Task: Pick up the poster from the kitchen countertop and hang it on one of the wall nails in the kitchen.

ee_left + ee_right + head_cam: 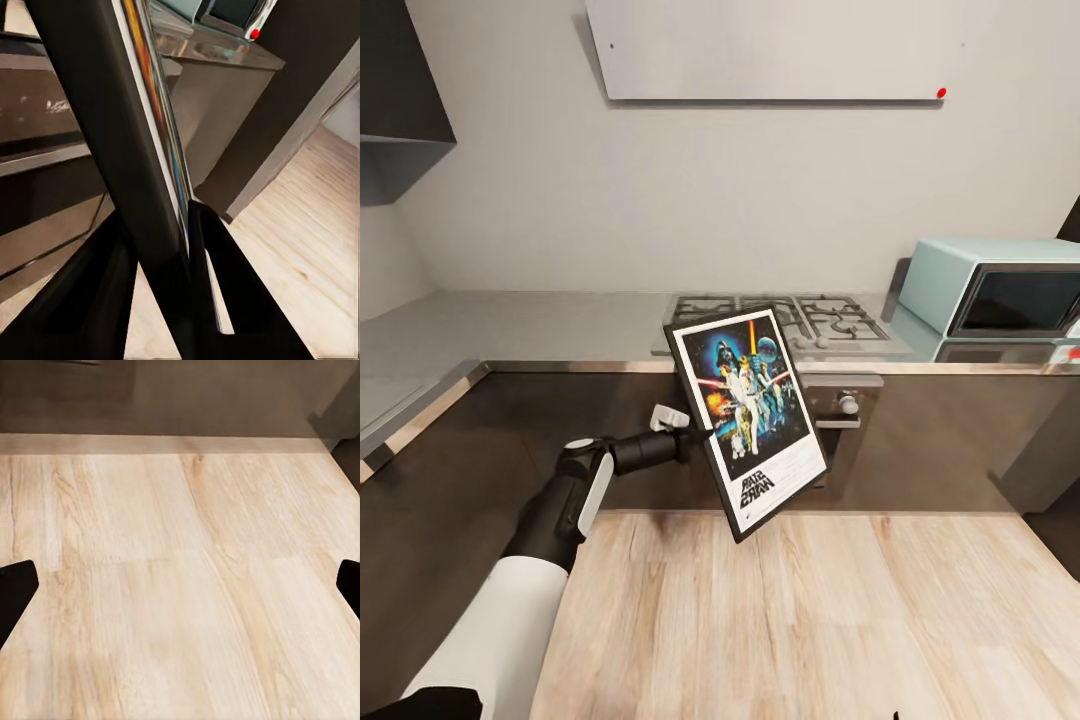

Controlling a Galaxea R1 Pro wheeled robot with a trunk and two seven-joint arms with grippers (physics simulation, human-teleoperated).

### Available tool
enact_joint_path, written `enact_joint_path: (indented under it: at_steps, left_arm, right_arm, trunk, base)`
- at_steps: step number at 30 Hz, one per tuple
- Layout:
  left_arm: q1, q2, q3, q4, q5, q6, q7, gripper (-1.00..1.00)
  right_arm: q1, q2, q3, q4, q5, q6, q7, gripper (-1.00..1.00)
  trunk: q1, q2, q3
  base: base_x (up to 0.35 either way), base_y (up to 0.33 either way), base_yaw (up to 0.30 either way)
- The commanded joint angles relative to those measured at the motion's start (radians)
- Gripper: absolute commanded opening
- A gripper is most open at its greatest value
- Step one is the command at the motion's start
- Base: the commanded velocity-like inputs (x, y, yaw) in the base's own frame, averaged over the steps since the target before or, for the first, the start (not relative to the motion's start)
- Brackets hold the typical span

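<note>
The left hand (685, 432) pinches the poster (748, 415) by its left edge, holding it in the air, in front of the hob (800, 320) and above the wooden floor (810, 620). The poster's long axis tilts, top leaning toward the wall. A wall nail (611, 45) sits high above the poster, up-left, so the lift looks long. The right hand's fingertips (15, 589) are spread, empty, over floor.

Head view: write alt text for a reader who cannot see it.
The left pincer holds a black-framed, white-bordered Star Wars poster, tilted, in front of dark brown cabinet fronts. Behind it, a glossy grey countertop carries a steel gas hob and a pale blue microwave; light wood flooring lies below.
</note>
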Motion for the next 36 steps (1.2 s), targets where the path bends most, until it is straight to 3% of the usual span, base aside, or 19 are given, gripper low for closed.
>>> enact_joint_path:
  at_steps: [1, 11, 12, 13, 19, 22, 26, 28, 31, 33, 36]
  left_arm:
    - [0.005, 0.0, 0.001, 0.0, 0.006, 0.008, 0.0, -1.0]
    - [0.062, -0.014, 0.01, -0.038, 0.004, 0.042, -0.051, -1.0]
    - [0.12, -0.014, 0.01, -0.069, 0.004, 0.053, -0.052, -1.0]
    - [0.122, -0.015, 0.009, -0.096, 0.002, 0.087, -0.05, -1.0]
    - [0.124, -0.023, 0.006, -0.18, 0.004, 0.13, 0.023, -1.0]
    - [0.124, -0.039, 0.001, -0.21, 0.002, 0.138, 0.069, -1.0]
    - [0.124, -0.046, -0.018, -0.223, 0.002, 0.184, 0.119, -1.0]
    - [0.124, -0.049, -0.043, -0.26, 0.004, 0.242, 0.192, -1.0]
    - [0.125, -0.053, -0.063, -0.29, 0.006, 0.27, 0.249, -1.0]
    - [0.125, -0.057, -0.07, -0.301, 0.007, 0.28, 0.27, -1.0]
    - [0.125, -0.073, -0.076, -0.309, 0.006, 0.288, 0.289, -1.0]
  right_arm:
    - [0.0, 0.001, -0.002, -0.001, 0.008, 0.0, -0.003, 1.0]
    - [-0.049, -0.051, -0.058, -0.052, 0.013, 0.045, 0.053, 1.0]
    - [-0.134, -0.052, -0.098, -0.181, 0.013, 0.303, 0.061, 1.0]
    - [-0.171, -0.054, -0.1, -0.191, 0.013, 0.352, 0.062, 1.0]
    - [-0.237, -0.052, -0.098, -0.199, 0.013, 0.401, 0.062, 1.0]
    - [-0.292, -0.05, -0.041, -0.201, 0.014, 0.453, 0.057, 1.0]
    - [-0.333, -0.049, -0.018, -0.205, 0.014, 0.525, 0.056, 1.0]
    - [-0.356, -0.047, -0.006, -0.208, 0.013, 0.551, 0.053, 1.0]
    - [-0.372, -0.042, 0.024, -0.209, 0.014, 0.562, 0.048, 1.0]
    - [-0.379, -0.034, 0.055, -0.215, 0.015, 0.566, 0.024, 1.0]
    - [-0.384, -0.018, 0.12, -0.226, 0.015, 0.571, -0.071, 1.0]
  trunk:
    - [0.0, 0.0, -0.001]
    - [0.0, 0.0, -0.001]
    - [0.0, 0.0, -0.001]
    - [0.0, 0.0, -0.001]
    - [0.0, 0.0, -0.001]
    - [0.0, 0.0, -0.001]
    - [0.0, 0.0, -0.001]
    - [0.0, 0.0, -0.001]
    - [0.0, 0.0, -0.001]
    - [0.0, 0.0, -0.001]
    - [0.0, 0.0, -0.001]
  base:
    - [0.0, 0.0, 0.0]
    - [0.0, 0.0, 0.0]
    - [0.0, 0.0, 0.0]
    - [0.0, 0.0, 0.0]
    - [0.0, 0.0, 0.0]
    - [0.0, 0.0, 0.0]
    - [0.0, 0.0, 0.0]
    - [0.0, 0.0, 0.0]
    - [0.0, 0.0, 0.0]
    - [0.0, 0.0, 0.0]
    - [0.0, 0.0, 0.0]
